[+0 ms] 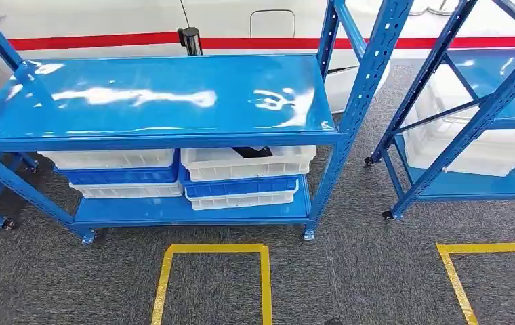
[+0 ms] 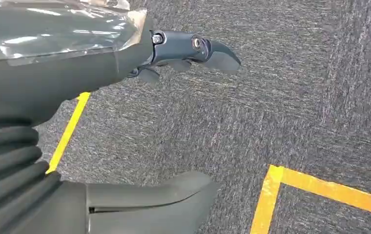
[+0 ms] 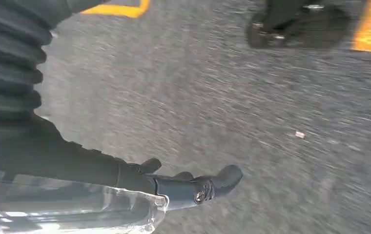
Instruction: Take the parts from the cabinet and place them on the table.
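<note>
A blue shelf rack (image 1: 160,139) stands in front of me in the head view. On its lower shelf sit stacked white and blue bins. A dark part (image 1: 251,152) lies in the top white bin (image 1: 241,164) on the right stack, mostly hidden under the upper shelf. My left hand (image 2: 71,83) hangs over the grey carpet, thumb and fingers (image 2: 193,48) apart, holding nothing. My right hand (image 3: 76,158) also hangs over the carpet with its fingers (image 3: 208,185) stretched out and nothing in them.
A second blue rack (image 1: 471,115) with white bins stands to the right, with a carpet gap between the two. Yellow tape squares (image 1: 214,271) (image 1: 455,271) mark the floor in front. The rack's upper shelf (image 1: 160,95) is bare and glossy.
</note>
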